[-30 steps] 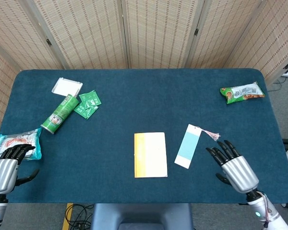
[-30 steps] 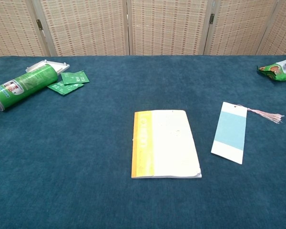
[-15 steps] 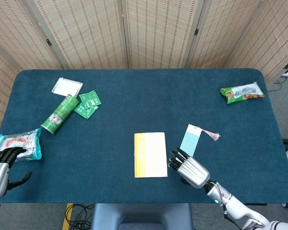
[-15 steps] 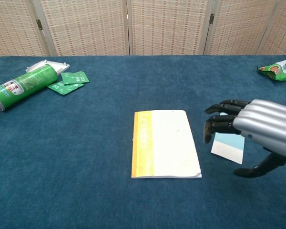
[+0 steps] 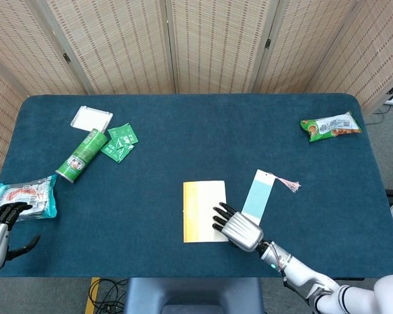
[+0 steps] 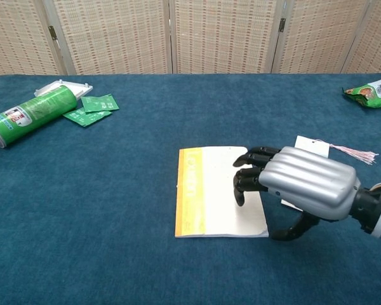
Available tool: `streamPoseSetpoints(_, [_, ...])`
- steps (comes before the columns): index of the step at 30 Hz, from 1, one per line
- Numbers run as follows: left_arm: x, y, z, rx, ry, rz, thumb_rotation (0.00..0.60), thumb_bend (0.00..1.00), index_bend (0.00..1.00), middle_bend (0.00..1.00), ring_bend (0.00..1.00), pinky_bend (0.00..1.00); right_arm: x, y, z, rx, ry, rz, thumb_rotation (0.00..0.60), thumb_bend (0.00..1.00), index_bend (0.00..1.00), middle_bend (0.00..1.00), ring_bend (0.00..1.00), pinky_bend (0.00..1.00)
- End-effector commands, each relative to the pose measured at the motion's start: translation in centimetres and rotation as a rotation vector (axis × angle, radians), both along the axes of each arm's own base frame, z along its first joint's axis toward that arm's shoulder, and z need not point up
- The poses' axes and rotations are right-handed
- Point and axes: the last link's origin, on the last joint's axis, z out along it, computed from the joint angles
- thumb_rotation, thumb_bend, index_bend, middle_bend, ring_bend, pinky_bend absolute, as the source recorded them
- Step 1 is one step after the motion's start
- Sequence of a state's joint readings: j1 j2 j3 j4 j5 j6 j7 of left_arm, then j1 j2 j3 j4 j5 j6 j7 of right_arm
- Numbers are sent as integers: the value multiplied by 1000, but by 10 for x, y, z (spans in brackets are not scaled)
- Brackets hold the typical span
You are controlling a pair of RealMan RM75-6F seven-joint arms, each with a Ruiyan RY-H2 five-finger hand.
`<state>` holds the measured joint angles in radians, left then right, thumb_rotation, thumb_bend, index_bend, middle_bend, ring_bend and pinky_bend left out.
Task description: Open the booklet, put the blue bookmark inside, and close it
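The closed booklet (image 5: 200, 206) (image 6: 209, 184), cream with a yellow strip along its left side, lies flat near the table's front middle. Just right of it lies the blue bookmark (image 5: 257, 193), with a pink tassel (image 6: 352, 154). In the chest view only the bookmark's top end (image 6: 312, 147) shows behind my right hand. My right hand (image 5: 236, 227) (image 6: 298, 184) hovers over the booklet's right edge with fingers bent and thumb underneath, holding nothing. My left hand (image 5: 0, 229) stays at the front left corner, empty, far from both.
A green can (image 5: 82, 156) lies on its side at the back left with green sachets (image 5: 120, 142) and a white lid (image 5: 92, 118). A snack packet (image 5: 25, 195) lies by my left hand. Another snack bag (image 5: 331, 125) sits at the back right.
My right hand has moved left from beside the bookmark, across it, to the booklet's right edge. My left hand has shifted slightly left. Booklet and bookmark have not moved.
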<state>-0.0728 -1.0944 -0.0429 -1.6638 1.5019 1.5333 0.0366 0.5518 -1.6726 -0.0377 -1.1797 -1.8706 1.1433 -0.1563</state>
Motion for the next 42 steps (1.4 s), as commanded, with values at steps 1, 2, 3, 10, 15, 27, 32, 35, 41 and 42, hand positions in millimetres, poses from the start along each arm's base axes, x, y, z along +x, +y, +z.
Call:
streamPoseSetpoints(1, [-1,0,0,-2,-1,2,600,242,290,265,214,248,2,-1,-4,5,-6,7,600,38,426,325,153,158])
streamPoseSetpoints(2, [-1,-1,0,-3,-2,3,600,242,290,265,214,248,3,-1,-5,7,-6,8,600,38,428,325,153,158])
streamPoseSetpoints(3, [-1,-1,0,-3,-3,4,600,242,290,264,214,248,3,-2,-6,9,-4,10,600,38,429,325,153,158])
streamPoseSetpoints(10, [-4,-2,0,-4,-7,13,600,242,290,265,214,248,6,-5,-12,9,-1,26,600,41,435,332,158,158])
streamPoseSetpoints(15, [-6,-2,0,-5,-12,16,600,242,290,265,214,248,7,-7,-15,4,4,40,600,74,463,342,166,158])
streamPoseSetpoints(27, [-7,-3,2,-4,-17,18,600,242,291,265,214,248,21,-16,-19,-19,-27,126,600,205,486,376,215,182])
streamPoseSetpoints(32, [-7,-4,3,-6,-22,19,600,242,291,265,214,248,30,-23,-18,-40,-46,164,600,207,486,376,218,182])
streamPoseSetpoints(35, [-7,-5,4,-6,-25,20,600,242,291,265,214,248,34,-27,-17,-52,-51,179,600,207,486,376,219,181])
streamPoseSetpoints(41, [-7,-5,5,-7,-27,20,600,242,291,265,214,248,42,-33,-9,-92,-98,194,600,211,486,376,219,181])
streamPoseSetpoints(42, [-7,-5,5,-7,-26,20,600,242,291,265,214,248,45,-34,-7,-99,-107,199,600,211,486,376,219,181])
